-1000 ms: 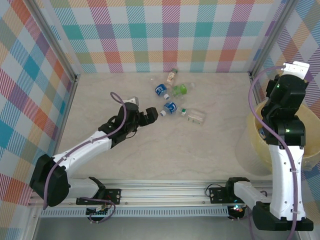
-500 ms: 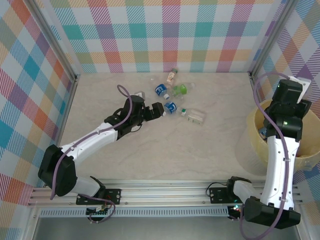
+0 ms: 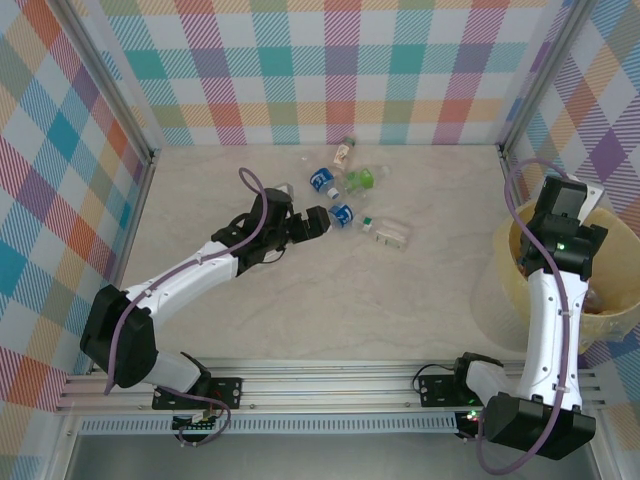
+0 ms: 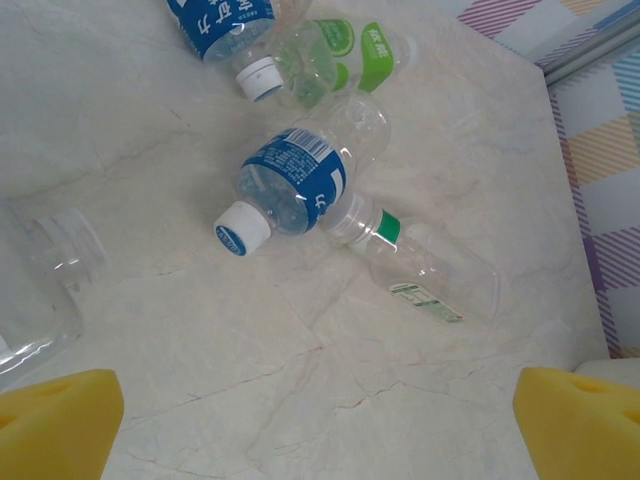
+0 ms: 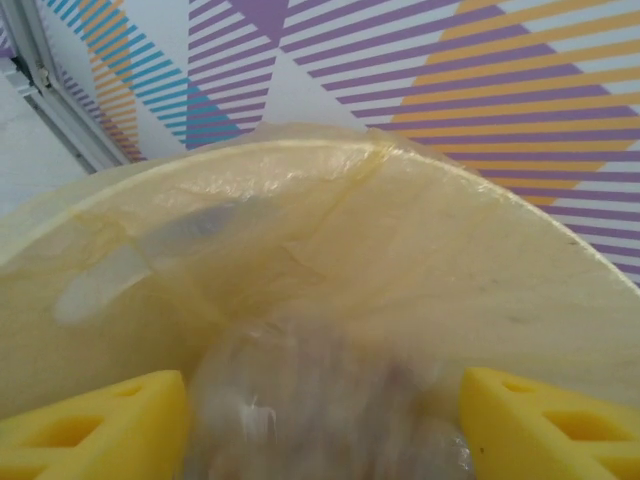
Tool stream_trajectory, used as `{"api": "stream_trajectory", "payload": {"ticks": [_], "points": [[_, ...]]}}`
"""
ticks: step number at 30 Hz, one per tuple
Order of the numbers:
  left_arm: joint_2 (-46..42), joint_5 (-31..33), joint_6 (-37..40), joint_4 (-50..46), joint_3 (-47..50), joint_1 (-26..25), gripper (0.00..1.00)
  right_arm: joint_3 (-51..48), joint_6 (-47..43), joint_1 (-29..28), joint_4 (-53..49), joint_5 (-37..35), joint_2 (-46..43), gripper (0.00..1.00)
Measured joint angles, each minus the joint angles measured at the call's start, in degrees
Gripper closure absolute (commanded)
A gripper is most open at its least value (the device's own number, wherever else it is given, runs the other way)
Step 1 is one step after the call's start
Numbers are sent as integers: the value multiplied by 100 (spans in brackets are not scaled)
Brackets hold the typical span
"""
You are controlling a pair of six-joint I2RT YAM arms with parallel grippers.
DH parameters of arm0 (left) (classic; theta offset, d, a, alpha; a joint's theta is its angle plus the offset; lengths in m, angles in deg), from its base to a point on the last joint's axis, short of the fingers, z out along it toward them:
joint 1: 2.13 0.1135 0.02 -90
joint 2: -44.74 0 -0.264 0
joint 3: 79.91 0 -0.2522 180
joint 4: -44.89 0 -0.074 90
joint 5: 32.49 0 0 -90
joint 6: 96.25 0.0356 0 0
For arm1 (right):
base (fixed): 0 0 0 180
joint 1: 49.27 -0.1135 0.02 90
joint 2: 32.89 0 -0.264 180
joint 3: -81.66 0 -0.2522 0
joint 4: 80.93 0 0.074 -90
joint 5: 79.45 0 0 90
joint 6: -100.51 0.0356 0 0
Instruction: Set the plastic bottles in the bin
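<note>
1. Left gripper (image 4: 318,415): the jaws stand wide apart with nothing between them. Its yellow pads (image 4: 55,425) sit in the two bottom corners of the left wrist view, with bare tabletop (image 4: 200,350) between them.
2. Just above the jaws in that view, a blue-label bottle (image 4: 295,180) lies on its side at frame centre, its white cap toward the lower left. A clear bottle with a green neck band (image 4: 430,270) lies at its lower right, touching it.
3. At the top of the frame lie a second blue-label bottle (image 4: 225,15) and a green-label bottle (image 4: 350,50), side by side. Another clear bottle (image 4: 35,290) is cut off by the left edge.
4. In the top view the loose bottles lie in a cluster at upper centre. A brown-label bottle (image 3: 344,152) lies uppermost.
5. Bin (image 3: 512,300): it stands at the right edge of the top view, well apart from the cluster, and the right arm (image 3: 550,300) reaches over its rim.
6. Right gripper (image 5: 325,420): the jaws stand partly apart in front of the bin's inner wall. A blurred clear bottle (image 5: 320,380) sits between the pads, and I cannot tell whether they press on it.
</note>
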Motion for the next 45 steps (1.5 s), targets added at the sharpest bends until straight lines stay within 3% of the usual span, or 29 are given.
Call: {"api": "stream_trajectory", "payload": {"ticks": [12, 18, 22, 33, 39, 45], "points": [[0, 52, -2, -155, 0, 0, 0, 0, 195, 0, -57, 612, -35, 18], [17, 223, 2, -304, -7, 0, 0, 0, 310, 0, -52, 1150, -74, 8], [44, 457, 48, -501, -87, 2, 0, 0, 520, 35, 13, 1805, -240, 0], [107, 1360, 658, -1346, -595, 98, 0, -245, 1403, -13, 1174, 4280, -890, 0], [444, 1700, 1325, -1705, -938, 321, 0, -455, 1672, -306, 1749, 5396, -863, 0], [1113, 1810, 2459, -2129, -1541, 651, 0, -481, 1692, -741, 2151, 5965, -833, 0]]}}
